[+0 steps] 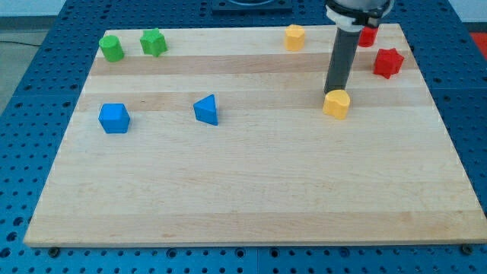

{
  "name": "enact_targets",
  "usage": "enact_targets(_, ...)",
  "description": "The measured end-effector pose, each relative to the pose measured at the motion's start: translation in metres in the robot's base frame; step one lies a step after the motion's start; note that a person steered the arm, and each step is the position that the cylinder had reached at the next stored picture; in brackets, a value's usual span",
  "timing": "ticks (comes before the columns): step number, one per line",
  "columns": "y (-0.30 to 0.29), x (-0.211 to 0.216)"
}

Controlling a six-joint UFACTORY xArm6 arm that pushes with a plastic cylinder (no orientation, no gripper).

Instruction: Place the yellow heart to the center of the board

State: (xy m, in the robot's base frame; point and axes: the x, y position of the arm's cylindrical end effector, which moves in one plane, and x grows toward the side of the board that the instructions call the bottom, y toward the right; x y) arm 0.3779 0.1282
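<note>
A yellow block (pixel 336 105), which looks like the heart, lies on the wooden board (pixel 243 190) right of centre in the upper half. My tip (pixel 332 93) stands at the block's top edge, touching it or nearly so, slightly to its left. The dark rod rises from there towards the view's top. A second yellow block (pixel 294 36) sits near the top edge, up and to the left of the rod; its shape is unclear.
Two red blocks are at the top right: one (pixel 369 36) partly hidden behind the rod, one star-like (pixel 388 62). Two green blocks (pixel 112 48) (pixel 154 43) sit at the top left. A blue cube (pixel 114 118) and a blue triangle (pixel 206 109) lie on the left.
</note>
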Motion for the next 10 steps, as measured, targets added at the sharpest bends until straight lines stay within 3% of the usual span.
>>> enact_targets(2, -0.106, 0.086)
enact_targets(4, -0.207, 0.034)
enact_targets(5, -0.173, 0.067)
enact_targets(6, -0.088, 0.101)
enact_targets(10, 0.028, 0.077)
